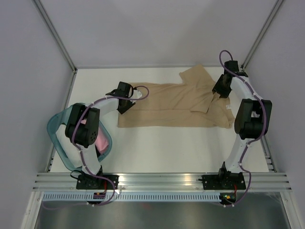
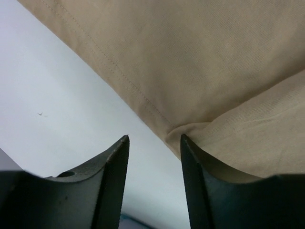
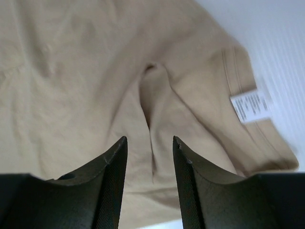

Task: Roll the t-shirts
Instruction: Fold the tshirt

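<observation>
A tan t-shirt (image 1: 176, 105) lies flat across the white table, its hem to the left and its collar and sleeves to the right. My left gripper (image 1: 127, 106) is open and empty at the shirt's left hem corner; in the left wrist view the hem (image 2: 143, 102) runs just past the fingertips (image 2: 125, 143). My right gripper (image 1: 220, 90) is open and empty over the collar end; the right wrist view shows a fabric fold (image 3: 152, 109) between the jaws and a white label (image 3: 251, 105). A pink bundle (image 1: 101, 141) lies in the teal basket.
The translucent teal basket (image 1: 56, 136) stands at the near left under my left arm. Grey walls and metal frame rails (image 1: 162, 180) border the table.
</observation>
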